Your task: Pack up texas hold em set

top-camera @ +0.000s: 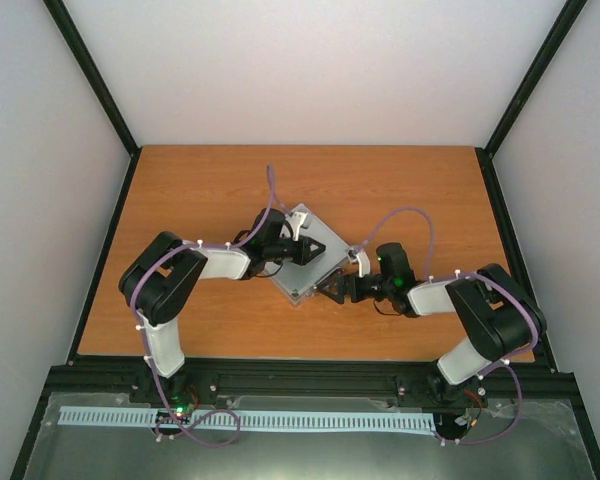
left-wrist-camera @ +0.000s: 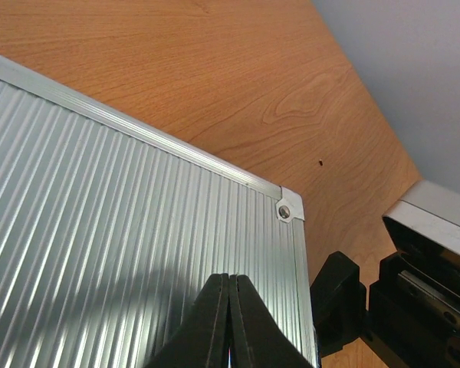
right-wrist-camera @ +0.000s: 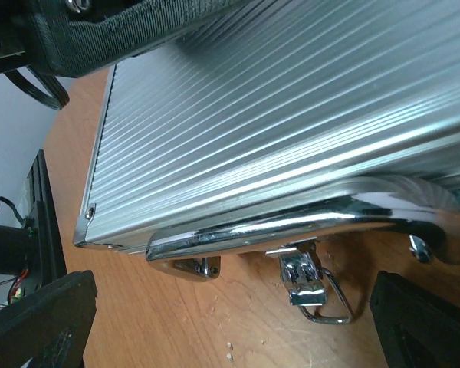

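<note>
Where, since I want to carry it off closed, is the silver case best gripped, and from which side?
Grip the chrome handle at its middle, coming from the case's front wall, which the open right gripper faces. The handle is a slim bar standing off that wall; the ribbed lid is too broad and flat. The latch below looks undone, so probably fasten it first.

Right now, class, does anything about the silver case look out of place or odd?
Yes. The latch under the chrome handle of the case hangs loose, its wire loop dangling over the table, so the case looks unfastened. Nothing looks spilled or damaged.
</note>
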